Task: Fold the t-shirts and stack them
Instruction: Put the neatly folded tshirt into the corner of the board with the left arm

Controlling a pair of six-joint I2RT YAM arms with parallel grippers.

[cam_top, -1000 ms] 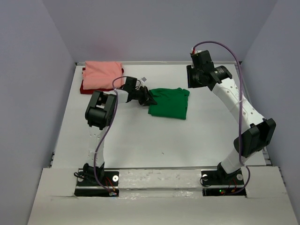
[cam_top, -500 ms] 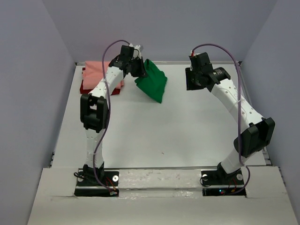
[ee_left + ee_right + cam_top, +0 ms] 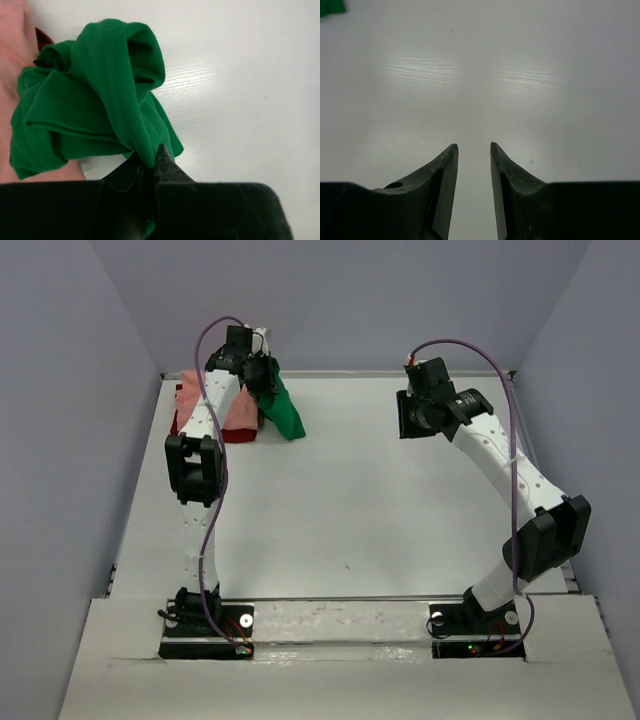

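On my overhead feed the left arm is stretched up and out to the far left corner of the table (image 3: 380, 510), and the left gripper (image 3: 148, 159) has its jaws clenched on a fold of the bright green t-shirt (image 3: 284, 412). The shirt is not lying flat. It hangs from the fingers as a crumpled bundle, wider toward the bottom, with several thick folds and a rolled edge showing in the left wrist camera. Its lower end sits just beside the right edge of the stack in that corner, and I cannot tell from either view whether the cloth touches the tabletop. The stack itself is the salmon pink t-shirt (image 3: 190, 392) lying on top of the dark red t-shirt (image 3: 238, 434), whose edge peeks out along the near side and at the left. Through the left wrist camera the pink fabric fills the left border, a sliver of dark red shows beside it, and the green bundle overlaps the pink edge. The right arm is raised over the far right part of the table, well apart from the shirts. The right gripper (image 3: 473, 146) holds nothing, its jaws parted by a narrow gap over bare white tabletop, with only a small scrap of green visible in the top left corner of its wrist view.
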